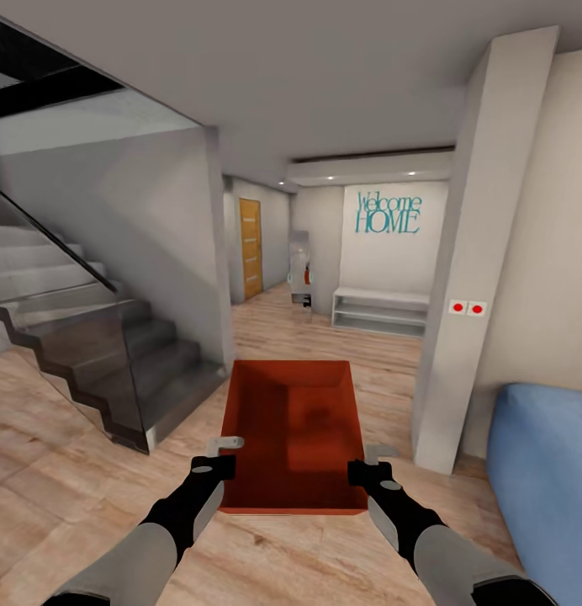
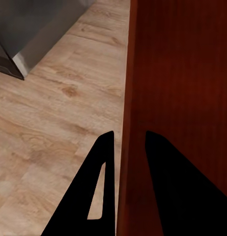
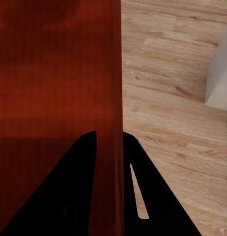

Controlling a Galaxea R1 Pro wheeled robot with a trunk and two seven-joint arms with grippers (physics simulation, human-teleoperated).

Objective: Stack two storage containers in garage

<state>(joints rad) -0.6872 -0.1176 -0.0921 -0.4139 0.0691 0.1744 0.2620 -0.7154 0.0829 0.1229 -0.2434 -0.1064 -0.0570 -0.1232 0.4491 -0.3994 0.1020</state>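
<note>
Red-orange and lidless, one storage container [image 1: 295,429] hangs in front of the robot above the light wood floor [image 1: 64,497], carried between both arms. The left gripper [image 1: 222,455] pinches the container's left wall near the close corner; in the left wrist view its fingers [image 2: 104,167] straddle that thin wall, one inside and one outside, closed tight on it. The right gripper [image 1: 368,463] does the same on the right wall, fingers [image 3: 86,162] clamped either side. Ahead lie a glass-sided staircase [image 1: 106,353], a white pillar [image 1: 468,278] and a blue sofa [image 1: 543,480], so this looks like the living room, not the garage. The bin appears empty, stiff and probably light; its plain flat walls look smooth, so matched grips on opposite rims seem the sensible hold, kept level to avoid slipping.
</note>
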